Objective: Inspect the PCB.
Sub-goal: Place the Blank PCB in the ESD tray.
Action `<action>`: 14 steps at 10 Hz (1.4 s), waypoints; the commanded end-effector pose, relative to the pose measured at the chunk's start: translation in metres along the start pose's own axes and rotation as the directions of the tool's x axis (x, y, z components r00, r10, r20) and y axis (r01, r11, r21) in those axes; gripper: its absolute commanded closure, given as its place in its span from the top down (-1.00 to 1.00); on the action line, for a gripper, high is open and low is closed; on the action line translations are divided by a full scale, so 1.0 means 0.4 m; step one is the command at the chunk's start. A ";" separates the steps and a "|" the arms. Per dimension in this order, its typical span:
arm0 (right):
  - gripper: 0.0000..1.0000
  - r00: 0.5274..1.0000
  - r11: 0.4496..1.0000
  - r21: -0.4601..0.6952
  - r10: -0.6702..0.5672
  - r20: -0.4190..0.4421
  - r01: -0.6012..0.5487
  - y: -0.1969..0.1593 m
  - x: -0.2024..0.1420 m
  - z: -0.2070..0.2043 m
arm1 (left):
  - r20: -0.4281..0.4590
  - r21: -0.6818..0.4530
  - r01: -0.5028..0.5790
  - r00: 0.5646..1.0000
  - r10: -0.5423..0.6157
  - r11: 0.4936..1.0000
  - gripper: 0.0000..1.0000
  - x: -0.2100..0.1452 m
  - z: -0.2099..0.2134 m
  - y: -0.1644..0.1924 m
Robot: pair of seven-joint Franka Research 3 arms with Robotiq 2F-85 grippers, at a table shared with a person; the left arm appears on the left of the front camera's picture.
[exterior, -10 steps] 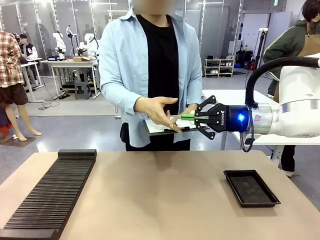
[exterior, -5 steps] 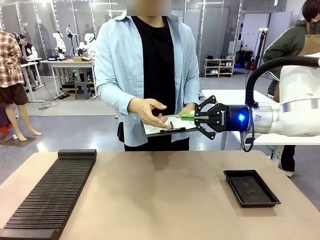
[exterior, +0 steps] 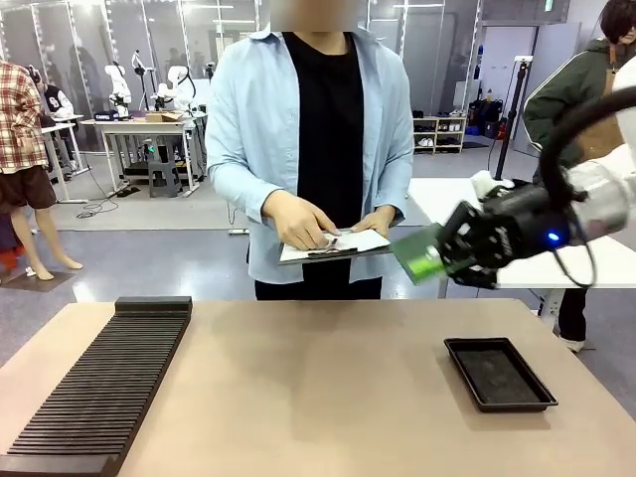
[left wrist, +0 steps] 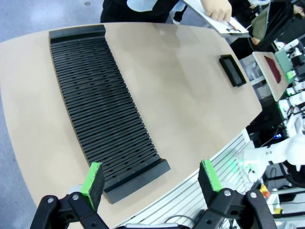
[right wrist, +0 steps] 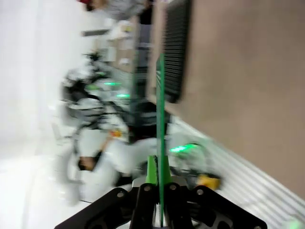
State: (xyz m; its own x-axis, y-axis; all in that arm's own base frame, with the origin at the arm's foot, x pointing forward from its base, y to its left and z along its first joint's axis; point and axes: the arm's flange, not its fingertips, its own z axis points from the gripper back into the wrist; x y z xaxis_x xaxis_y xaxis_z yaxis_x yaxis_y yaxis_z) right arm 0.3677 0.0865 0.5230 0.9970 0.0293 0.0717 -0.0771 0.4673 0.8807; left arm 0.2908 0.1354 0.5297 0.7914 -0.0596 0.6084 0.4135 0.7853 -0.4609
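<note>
Two tools here, doing very different things. Right tool [exterior: 434, 256] is clamped tight on the PCB [exterior: 417, 253], a small green board held up in the air above the table [exterior: 318, 378], tilted so its flat face shows in the front view. It's off to the right of the person's clipboard [exterior: 333, 246] and not touching it, well above the shallow black tray [exterior: 499, 373] sitting on the right part of the table. From the right wrist view the picture is pretty blurry, but you can see the PCB [right wrist: 160, 119] edge-on as a thin green line rising from between the shut fingers [right wrist: 151, 171]. Left tool [left wrist: 151, 181] is wide open with nothing in it, green pads [left wrist: 93, 177] spread far apart, hanging over the near edge of the table just past the end of the long black ribbed rack [left wrist: 102, 114]. That rack lies along the left side of the table in the front view. The person stands at the far side in a light blue shirt, holding the clipboard with white paper in front of them, one hand [exterior: 298, 221] resting on top of it.
</note>
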 end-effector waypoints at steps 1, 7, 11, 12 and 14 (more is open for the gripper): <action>-0.95 0.987 0.977 -0.187 0.127 0.100 -0.107 -0.077 -0.011 0.046 | -0.010 0.020 -0.008 1.000 0.009 1.000 1.00 0.000 0.001 -0.005; -0.95 0.982 0.769 -0.638 0.100 0.159 0.025 -0.326 0.045 0.093 | -0.010 0.020 -0.008 1.000 0.009 1.000 1.00 0.000 0.001 -0.005; -0.95 0.986 0.765 -0.644 0.102 0.135 0.009 -0.374 0.048 0.076 | -0.010 0.020 -0.008 1.000 0.009 1.000 1.00 0.000 0.001 -0.005; -0.95 0.986 0.765 -0.644 0.102 0.135 0.009 -0.374 0.048 0.076 | -0.010 0.020 -0.008 1.000 0.009 1.000 1.00 0.000 0.001 -0.005; -0.95 0.986 0.765 -0.644 0.102 0.135 0.009 -0.374 0.048 0.076 | -0.010 0.020 -0.008 1.000 0.009 1.000 1.00 0.000 0.001 -0.005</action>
State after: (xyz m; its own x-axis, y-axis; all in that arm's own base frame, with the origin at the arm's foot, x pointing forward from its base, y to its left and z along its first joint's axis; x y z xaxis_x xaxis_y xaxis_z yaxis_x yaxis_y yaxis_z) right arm 0.4016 -0.0118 0.4050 0.9726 -0.0463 0.2277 -0.0443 0.9250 0.3775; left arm 0.2907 0.1355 0.5297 0.7911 -0.0591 0.6088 0.4136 0.7850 -0.4612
